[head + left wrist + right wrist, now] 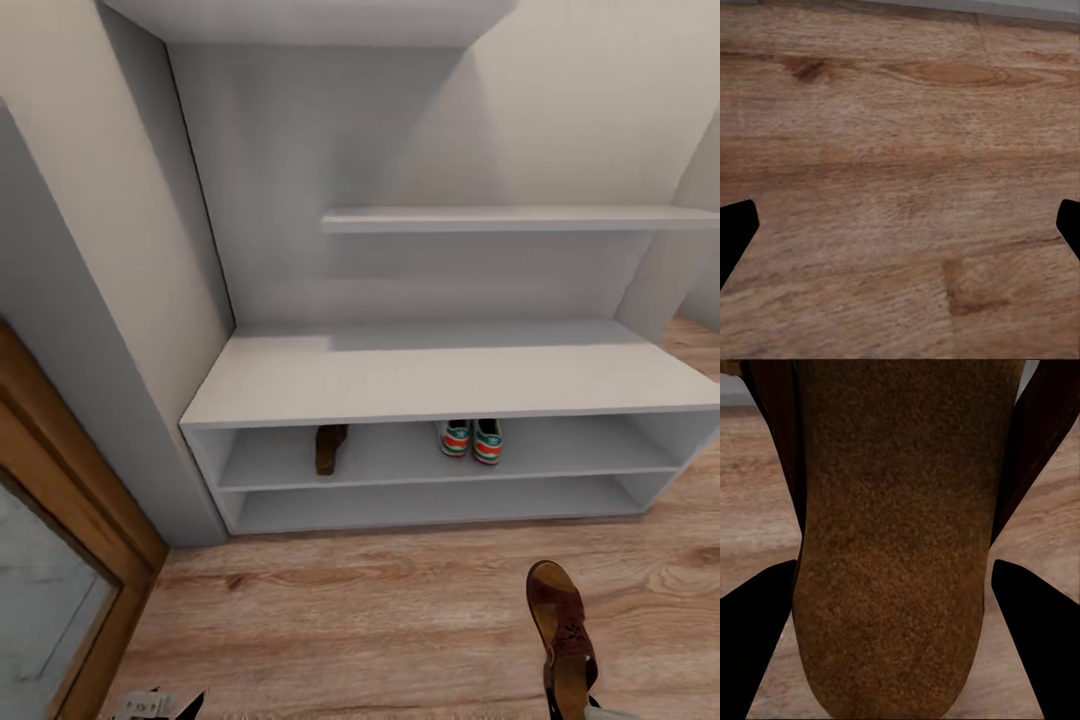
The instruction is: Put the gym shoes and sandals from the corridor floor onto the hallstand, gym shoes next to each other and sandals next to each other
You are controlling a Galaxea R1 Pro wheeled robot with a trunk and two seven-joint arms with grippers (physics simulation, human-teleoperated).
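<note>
Our right fingers (900,607) hold a brown sandal (563,628) between them, the two dark tips pressed against either side of its tan footbed in the right wrist view, while our left fingers (900,232) are spread wide with nothing but the wood-plank corridor floor (900,135) between the two black tips. In the head view the held sandal stands up from the bottom edge at the right, raised over the floor (380,610), its toe pointing toward the hallstand (450,375); a small part of our left arm (160,705) shows at the bottom edge on the left, low and well apart from the rack. The two gym shoes (471,439) sit side by side, touching, on the upper open shelf, heels facing us, right of the middle. The other sandal (329,447) stands on the same shelf to their left, upright on its sole, with a clear stretch of shelf between it and the gym shoes. The top surface and lower shelf are bare, and open floor lies between us and the rack's front edge
</note>
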